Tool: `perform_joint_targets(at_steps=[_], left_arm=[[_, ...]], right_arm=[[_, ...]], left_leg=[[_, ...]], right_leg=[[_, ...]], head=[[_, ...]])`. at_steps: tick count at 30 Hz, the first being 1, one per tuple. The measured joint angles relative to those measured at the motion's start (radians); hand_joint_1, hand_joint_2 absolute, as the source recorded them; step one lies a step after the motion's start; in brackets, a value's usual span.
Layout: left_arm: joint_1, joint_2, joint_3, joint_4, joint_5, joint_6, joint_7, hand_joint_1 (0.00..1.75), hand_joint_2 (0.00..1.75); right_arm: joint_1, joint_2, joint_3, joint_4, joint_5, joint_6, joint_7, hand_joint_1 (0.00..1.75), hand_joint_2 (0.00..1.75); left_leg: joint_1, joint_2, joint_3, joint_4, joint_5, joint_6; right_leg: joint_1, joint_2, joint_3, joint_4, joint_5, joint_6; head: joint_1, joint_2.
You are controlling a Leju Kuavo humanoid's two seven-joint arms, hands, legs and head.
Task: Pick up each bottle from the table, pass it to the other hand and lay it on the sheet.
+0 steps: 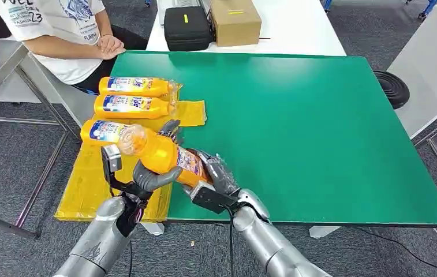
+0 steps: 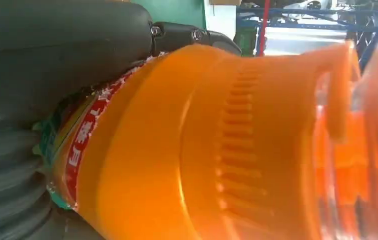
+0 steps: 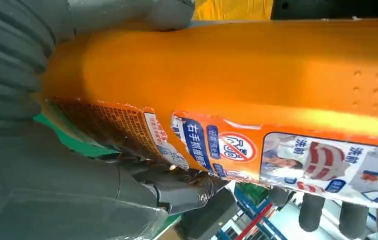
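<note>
An orange bottle [image 1: 161,153] with a clear cap hangs tilted over the near left corner of the green table [image 1: 297,127], cap toward the yellow sheet [image 1: 89,184]. My left hand [image 1: 155,173] is open around its middle, thumb over the near side and fingers past the far side. My right hand [image 1: 216,173] grips its base end. In the left wrist view the bottle [image 2: 226,150] lies against my left hand [image 2: 52,60]. The right wrist view has the labelled body [image 3: 251,75] in my right hand [image 3: 27,150]. Three more orange bottles [image 1: 132,107] lie side by side on the sheet.
A person [image 1: 71,29] sits at the far left, hands resting near the table corner. A black case [image 1: 187,26] and a cardboard box [image 1: 236,20] stand on the white table beyond. A black round object [image 1: 392,86] lies on the floor at right.
</note>
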Motion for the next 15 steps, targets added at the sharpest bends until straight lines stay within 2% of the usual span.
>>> perform_joint_targets(at_steps=[8,9,10,11,15], left_arm=[[0.000,0.000,-0.004,0.000,0.001,0.007,-0.012,0.03,1.75],[0.000,0.000,-0.005,0.000,0.001,0.008,-0.012,0.47,1.75],[0.000,0.000,-0.005,0.000,0.002,0.008,-0.016,1.41,1.75],[0.001,0.000,-0.005,0.000,0.003,0.008,-0.020,1.75,1.75],[0.007,0.000,-0.003,0.000,0.017,0.006,-0.040,1.75,1.75]], right_arm=[[-0.015,0.000,0.021,0.027,-0.045,0.073,0.000,1.75,1.75],[-0.017,0.000,0.022,0.030,-0.048,0.075,0.000,1.75,1.75],[-0.020,0.000,0.024,0.034,-0.049,0.081,0.000,1.75,1.75],[-0.023,0.000,0.027,0.038,-0.050,0.087,0.000,1.75,1.75],[-0.045,0.000,0.043,0.067,-0.049,0.111,0.000,1.75,1.75]], left_leg=[[0.000,0.000,0.000,0.000,0.000,0.000],[0.000,0.000,0.000,0.000,0.000,0.000],[0.000,0.000,0.000,0.000,0.000,0.000],[0.000,0.000,0.000,0.000,0.000,0.000],[0.000,0.000,0.000,0.000,0.000,0.000]], right_leg=[[0.000,0.000,0.000,0.000,0.000,0.000],[0.000,0.000,0.000,0.000,0.000,0.000],[0.000,0.000,0.000,0.000,0.000,0.000],[0.000,0.000,0.000,0.000,0.000,0.000],[0.000,0.000,0.000,0.000,0.000,0.000]], head=[[0.000,0.000],[0.000,0.000],[0.000,0.000],[0.000,0.000],[0.000,0.000]])
